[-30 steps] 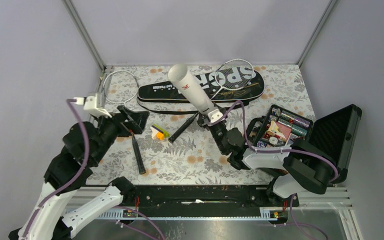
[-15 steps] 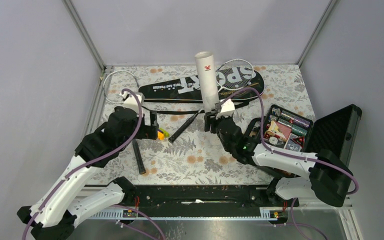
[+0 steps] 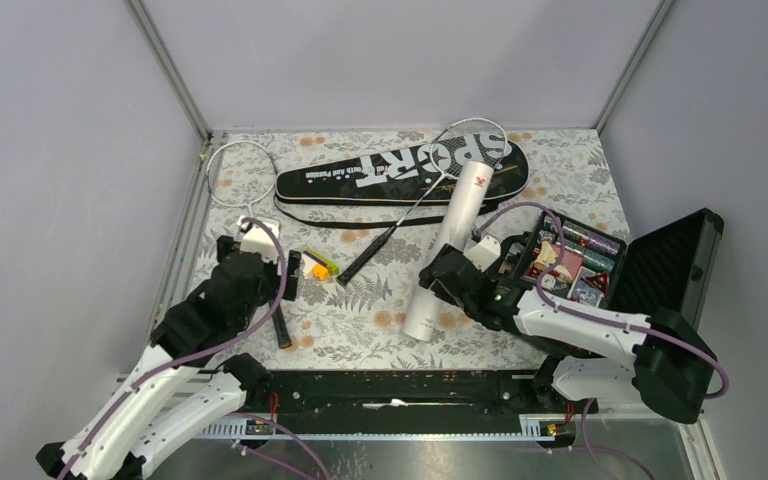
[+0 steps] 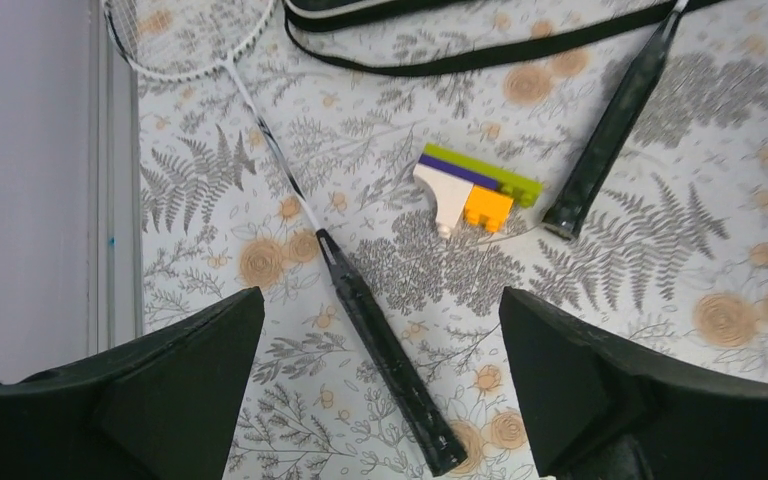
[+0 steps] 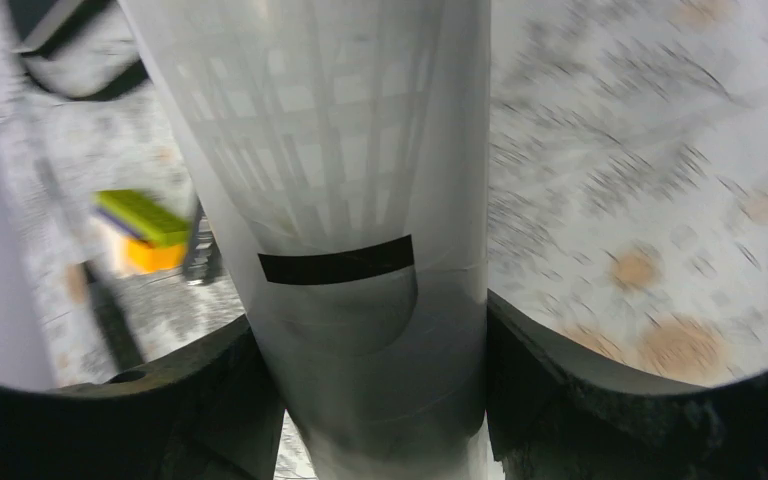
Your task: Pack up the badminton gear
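Barely started, I'd say: right gripper [image 5: 380,380] squeezes the tube [image 3: 457,225], left gripper [image 3: 287,272] hangs wide open and empty. Rackets [image 4: 380,345] aren't in the bag [image 3: 360,180] at 12 o'clock.

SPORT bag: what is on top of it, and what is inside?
One racket's head lies on the SPORT bag's right end; the white tube's tip, held by the right gripper, overlaps its near edge. Its contents are hidden.

The black bag [image 3: 360,185] carries "SPORT" in large white letters across its wide end; a smaller white line runs along its narrow end (too small to read).
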Motion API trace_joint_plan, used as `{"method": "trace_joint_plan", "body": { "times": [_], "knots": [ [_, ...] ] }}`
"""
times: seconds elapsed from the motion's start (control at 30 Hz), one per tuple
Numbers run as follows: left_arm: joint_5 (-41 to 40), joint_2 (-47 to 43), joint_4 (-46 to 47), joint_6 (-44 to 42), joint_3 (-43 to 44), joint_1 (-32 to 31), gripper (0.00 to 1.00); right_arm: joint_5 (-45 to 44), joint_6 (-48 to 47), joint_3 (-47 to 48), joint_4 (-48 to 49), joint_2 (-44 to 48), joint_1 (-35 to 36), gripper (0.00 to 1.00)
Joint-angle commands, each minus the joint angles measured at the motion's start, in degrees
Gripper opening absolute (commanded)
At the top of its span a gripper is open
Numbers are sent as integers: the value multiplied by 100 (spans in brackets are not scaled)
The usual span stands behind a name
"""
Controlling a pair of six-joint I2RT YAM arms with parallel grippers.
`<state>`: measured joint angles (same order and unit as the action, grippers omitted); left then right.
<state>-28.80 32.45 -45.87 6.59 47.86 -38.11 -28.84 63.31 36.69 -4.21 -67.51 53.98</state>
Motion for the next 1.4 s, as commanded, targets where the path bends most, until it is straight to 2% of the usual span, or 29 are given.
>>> {"method": "trace_joint_plan", "body": {
  "times": [0.0, 0.17, 0.37, 0.63, 0.73, 0.83, 1.07, 1.23, 1.37],
  "knots": [
    [-321, 160, 666, 19, -332, 34, 99, -135, 1882, 630, -1956, -401, -27, 53],
    [-245, 387, 640, 139, -325, 31, 99, 80, 2467, 537, -2082, -624, -26, 56],
    [-170, 327, 712, 105, -364, 33, 99, 11, 2800, 498, -2302, -767, -27, 68],
    [-327, 344, 548, 186, -306, 41, 99, -42, 3128, 616, -2829, -1069, -27, 72],
    [-188, 420, 522, 200, -230, 40, 99, 44, 2981, 646, -2782, -1202, -27, 73],
    [97, 613, 500, 284, -49, 47, 99, -55, 2632, 803, -2905, -1149, -30, 78],
    [878, 1654, 743, 600, 476, 41, 97, -543, 2188, 1038, -3621, -486, -25, 94],
    [1254, 2761, 953, 568, 879, 79, 95, -828, 2024, 777, -3732, 343, -27, 92],
    [1664, 3714, 1280, 518, 1195, 156, 91, -1011, 1307, 509, -3300, 1273, -27, 88]
  ]
}}
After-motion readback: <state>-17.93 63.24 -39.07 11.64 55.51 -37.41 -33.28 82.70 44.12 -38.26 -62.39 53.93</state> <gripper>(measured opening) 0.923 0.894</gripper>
